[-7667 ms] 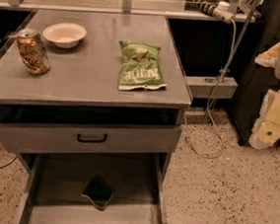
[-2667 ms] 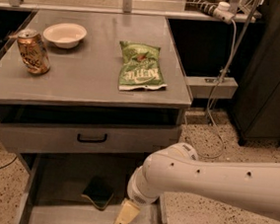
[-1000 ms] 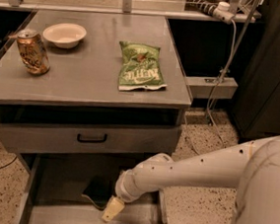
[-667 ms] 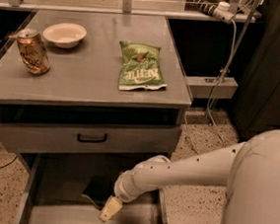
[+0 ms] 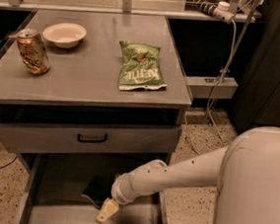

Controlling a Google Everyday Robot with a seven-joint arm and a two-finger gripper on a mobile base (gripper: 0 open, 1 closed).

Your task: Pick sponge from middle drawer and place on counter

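Observation:
The sponge [image 5: 97,188] shows as a small dark shape on the floor of the open middle drawer [image 5: 56,187], low in the camera view. My white arm reaches in from the right. My gripper [image 5: 106,211] is inside the drawer, just in front of and right of the sponge, near the drawer's front wall. The arm's wrist covers the sponge's right edge. I cannot tell whether the gripper touches the sponge. The counter [image 5: 84,76] is the gray top of the cabinet above.
On the counter lie a green chip bag [image 5: 139,67], a soda can [image 5: 32,51] and a white bowl [image 5: 64,34]. A closed drawer front with a black handle [image 5: 92,139] overhangs the open drawer. Cables hang at the right. The floor is speckled.
My arm came in from the right and reached down into the open drawer. Over the last second the gripper shifted slightly left, closer to the sponge.

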